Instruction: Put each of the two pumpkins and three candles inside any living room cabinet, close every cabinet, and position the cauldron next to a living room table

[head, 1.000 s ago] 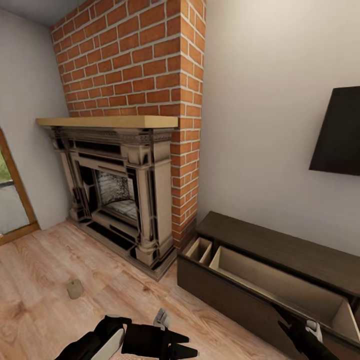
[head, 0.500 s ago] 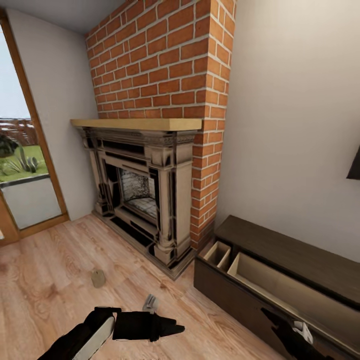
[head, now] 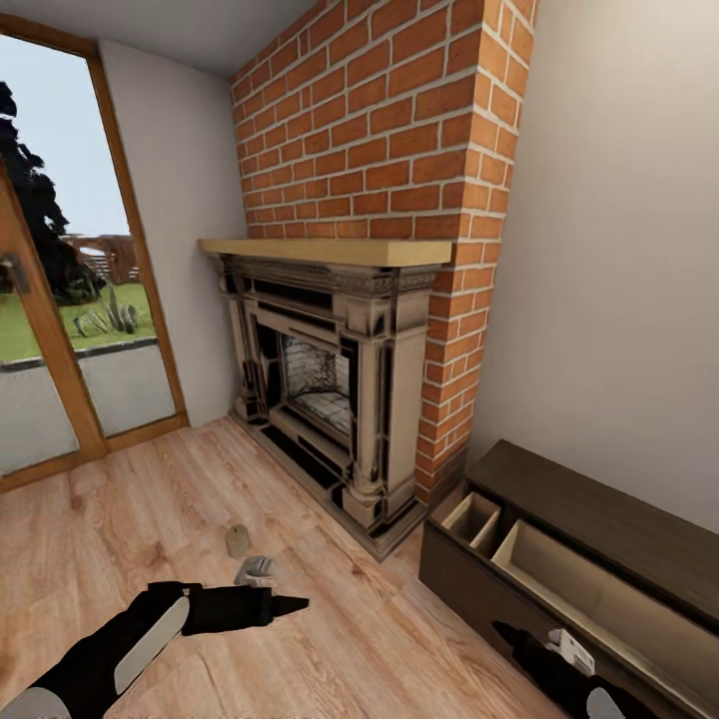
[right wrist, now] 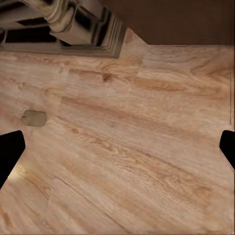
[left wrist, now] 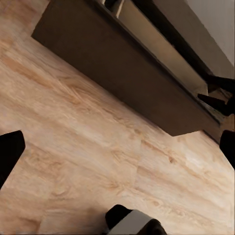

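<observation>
One tan candle (head: 238, 540) lies on the wooden floor in front of the fireplace; it also appears in the right wrist view as a small candle (right wrist: 34, 117). My left gripper (head: 296, 604) hovers low over the floor, a short way to the near right of the candle, open and empty. The dark brown cabinet (head: 469, 584) stands along the right wall with its top drawers pulled out, their pale interiors showing. My right gripper (head: 502, 631) hangs open in front of the cabinet (left wrist: 122, 63), holding nothing. The pumpkins and the cauldron are out of view.
A brick chimney with an ornate fireplace (head: 330, 389) fills the corner, its base jutting onto the floor. A glass door with a wooden frame (head: 60, 340) is at the left. Bare wood floor (head: 130, 509) stretches between the door and the fireplace.
The camera has swung left, bringing the glass door into view and sliding the cabinet rightward. My left gripper has stretched out and come closer to the candle.
</observation>
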